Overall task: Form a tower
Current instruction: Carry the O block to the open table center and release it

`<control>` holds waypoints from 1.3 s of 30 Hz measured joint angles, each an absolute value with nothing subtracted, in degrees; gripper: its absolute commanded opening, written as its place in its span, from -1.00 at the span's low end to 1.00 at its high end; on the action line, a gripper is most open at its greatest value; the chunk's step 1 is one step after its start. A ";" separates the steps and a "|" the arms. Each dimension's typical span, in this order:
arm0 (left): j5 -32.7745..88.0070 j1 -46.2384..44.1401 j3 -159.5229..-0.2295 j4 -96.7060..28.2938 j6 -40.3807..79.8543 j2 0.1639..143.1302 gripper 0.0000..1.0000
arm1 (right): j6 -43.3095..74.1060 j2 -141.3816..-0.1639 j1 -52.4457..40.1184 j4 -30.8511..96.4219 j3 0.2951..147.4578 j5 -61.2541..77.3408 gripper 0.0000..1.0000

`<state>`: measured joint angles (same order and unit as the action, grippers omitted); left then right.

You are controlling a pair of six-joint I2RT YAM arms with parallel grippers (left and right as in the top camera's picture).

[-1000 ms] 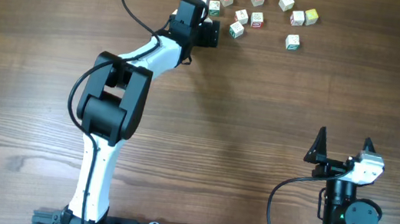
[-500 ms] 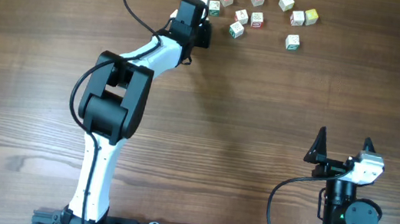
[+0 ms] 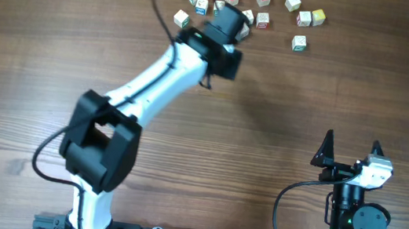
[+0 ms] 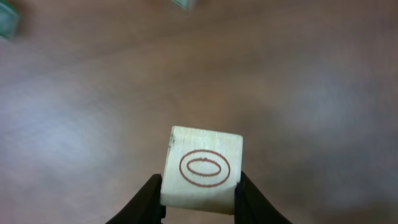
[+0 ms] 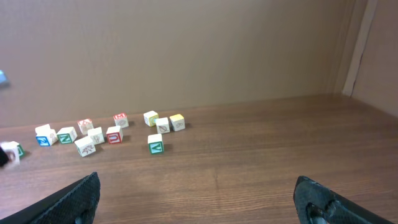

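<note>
The left gripper (image 4: 200, 200) holds one small cube (image 4: 204, 167). The cube is pale wood, almost white. The face that shows has a red ring on it with a smaller red ring inside. The edges look a little rough, and the cube sits a bit crooked, turned slightly to one side.

The two black fingers (image 4: 149, 198) pinch the cube from the left and the right. They touch its lower sides, so the jaws are closed on it with the cube right between them. Most of the cube sticks out past the fingertips. The table (image 4: 298, 93) behind it is brown and blurry.

From above, the left arm (image 3: 167, 70) reaches to the far side of the table, and its end is just beside the loose cubes (image 3: 262, 19). The held cube cannot be picked out from up there.

The loose cubes lie in a scattered bunch near the far edge. They are white with red, green and blue marks, and one is yellow (image 3: 319, 17). A green-marked cube (image 3: 299, 42) sits a little apart from the bunch, on the near side. In the right wrist view each one lies flat on the wood by itself, none on top of another.

The right gripper (image 3: 352, 150) is at the near side, well apart from all the cubes. Its jaws are spread wide with nothing between them.
</note>
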<state>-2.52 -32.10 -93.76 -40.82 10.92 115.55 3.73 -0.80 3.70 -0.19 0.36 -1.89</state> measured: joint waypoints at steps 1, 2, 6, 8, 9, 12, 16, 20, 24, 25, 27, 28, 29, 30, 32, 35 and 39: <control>-2.39 -34.89 -93.60 -41.58 13.17 115.85 -0.39 | 3.73 -0.80 3.70 -0.21 0.36 -1.89 0.99; -2.31 -36.03 -93.54 -41.52 14.83 116.03 -0.39 | 3.73 -0.80 3.70 -0.21 0.36 -1.89 0.99; -2.92 -38.68 -90.06 -36.40 26.50 116.46 -0.30 | 3.73 -0.80 3.70 -0.21 0.36 -1.89 0.99; -5.43 -38.81 -88.03 -32.86 31.55 116.81 -0.28 | 3.73 -0.80 3.70 -0.19 0.36 -1.89 0.99; -7.09 -38.81 -87.11 -31.73 33.52 116.92 -0.28 | 3.73 -0.80 3.70 -0.19 0.36 -1.89 0.99; -10.87 -38.81 -84.86 -29.89 38.11 117.89 -0.29 | 3.73 -0.80 3.70 -0.19 0.36 -1.89 0.99; -12.19 -38.87 -84.71 -29.08 40.40 120.97 -0.27 | 3.73 -0.80 3.70 -0.19 0.36 -1.89 0.99; -12.23 -39.44 -84.68 -29.21 42.65 122.80 -0.24 | 3.73 -0.80 3.70 -0.21 0.36 -1.89 0.99; -12.40 -41.21 -84.68 -29.50 43.07 122.83 -0.23 | 3.73 -0.80 3.70 -0.19 0.36 -1.89 1.00; -12.43 -41.74 -84.68 -29.50 43.22 122.83 -0.26 | 3.73 -0.80 3.70 -0.21 0.36 -1.89 0.99; -12.43 -42.57 -84.68 -29.50 43.24 122.83 -0.27 | 3.73 -0.78 3.70 -0.19 0.36 -1.89 0.99; -12.43 -42.87 -84.68 -29.50 43.27 122.83 -0.26 | 3.73 -0.80 3.70 -0.21 0.36 -1.89 1.00; -12.43 -43.07 -84.68 -29.50 43.27 122.80 -0.24 | 3.73 -0.80 3.70 -0.21 0.36 -1.89 0.99; -12.43 -43.07 -84.68 -29.50 43.27 122.83 -0.21 | 3.73 -0.80 3.70 -0.21 0.36 -1.89 0.99; -12.43 -43.07 -84.68 -29.50 43.27 122.80 -0.18 | 3.73 -0.80 3.70 -0.19 0.36 -1.89 1.00; -12.43 -43.09 -84.68 -29.52 43.42 122.83 -0.21 | 3.73 -0.80 3.70 -0.21 0.36 -1.89 0.99; -12.43 -43.09 -84.68 -29.52 41.19 122.80 -0.28 | 3.73 -0.80 3.70 -0.21 0.36 -1.89 0.99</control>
